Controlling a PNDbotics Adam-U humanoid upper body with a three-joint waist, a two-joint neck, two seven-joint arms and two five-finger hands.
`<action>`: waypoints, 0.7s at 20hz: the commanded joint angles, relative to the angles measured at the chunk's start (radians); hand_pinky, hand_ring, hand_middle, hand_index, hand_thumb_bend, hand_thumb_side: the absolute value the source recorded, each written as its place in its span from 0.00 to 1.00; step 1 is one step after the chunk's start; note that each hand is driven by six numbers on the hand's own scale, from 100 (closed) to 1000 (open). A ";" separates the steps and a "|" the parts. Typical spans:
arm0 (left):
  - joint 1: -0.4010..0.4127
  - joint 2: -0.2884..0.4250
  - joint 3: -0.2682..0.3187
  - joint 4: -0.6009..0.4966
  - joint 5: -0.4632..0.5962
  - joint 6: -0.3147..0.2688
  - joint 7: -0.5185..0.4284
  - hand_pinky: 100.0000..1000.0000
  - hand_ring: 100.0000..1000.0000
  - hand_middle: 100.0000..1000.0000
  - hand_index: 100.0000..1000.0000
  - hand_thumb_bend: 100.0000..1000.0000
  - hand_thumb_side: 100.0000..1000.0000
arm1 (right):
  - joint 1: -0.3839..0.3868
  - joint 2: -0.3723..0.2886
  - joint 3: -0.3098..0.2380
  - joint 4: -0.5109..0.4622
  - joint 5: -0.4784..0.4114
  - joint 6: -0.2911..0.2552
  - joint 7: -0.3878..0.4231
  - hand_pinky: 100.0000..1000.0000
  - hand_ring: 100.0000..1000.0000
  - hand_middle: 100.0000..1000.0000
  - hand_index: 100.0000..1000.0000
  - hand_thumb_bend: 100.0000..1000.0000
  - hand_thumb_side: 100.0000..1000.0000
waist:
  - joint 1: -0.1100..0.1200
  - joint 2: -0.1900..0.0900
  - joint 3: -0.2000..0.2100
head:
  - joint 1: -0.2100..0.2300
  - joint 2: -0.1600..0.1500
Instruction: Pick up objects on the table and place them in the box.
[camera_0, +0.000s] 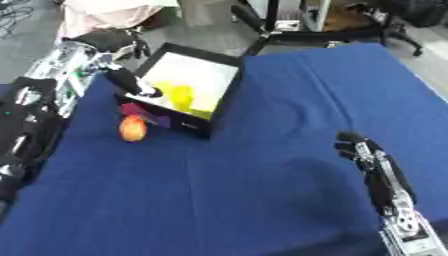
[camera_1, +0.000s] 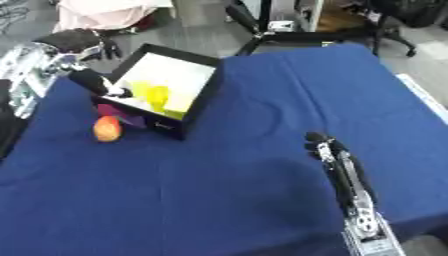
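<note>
Beside box (camera_0: 223, 95), orange fruit (camera_0: 132, 128)

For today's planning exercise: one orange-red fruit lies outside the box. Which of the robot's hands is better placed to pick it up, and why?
Probably the left hand: it hovers at the box rim, just above the fruit. The right hand rests idle across the table.

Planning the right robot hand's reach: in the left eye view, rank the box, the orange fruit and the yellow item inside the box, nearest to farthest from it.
1. Black cardboard box, near corner, up-left of the right robot hand.
2. Yellow object, inside the box.
3. Orange round fruit, on the blue cloth, in front of the box.
</note>
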 joint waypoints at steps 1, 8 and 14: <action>0.023 0.125 -0.030 -0.142 0.106 -0.026 -0.178 0.74 0.58 0.57 0.76 0.58 0.57 | -0.007 -0.020 -0.004 -0.012 0.003 -0.002 -0.001 0.82 0.77 0.74 0.77 0.00 0.89 | 0.009 -0.014 0.002 | -0.005 -0.002; 0.085 0.111 -0.084 -0.101 0.149 -0.017 -0.307 0.72 0.58 0.59 0.76 0.56 0.59 | -0.009 -0.021 -0.004 -0.011 0.002 -0.002 0.000 0.82 0.77 0.74 0.77 0.00 0.89 | 0.005 -0.014 0.000 | -0.006 -0.002; 0.069 0.031 -0.049 0.028 0.066 0.010 -0.290 0.72 0.60 0.64 0.79 0.56 0.57 | -0.010 -0.017 -0.005 -0.011 0.001 -0.001 -0.002 0.82 0.77 0.74 0.77 0.00 0.89 | 0.002 -0.014 -0.004 | -0.008 -0.002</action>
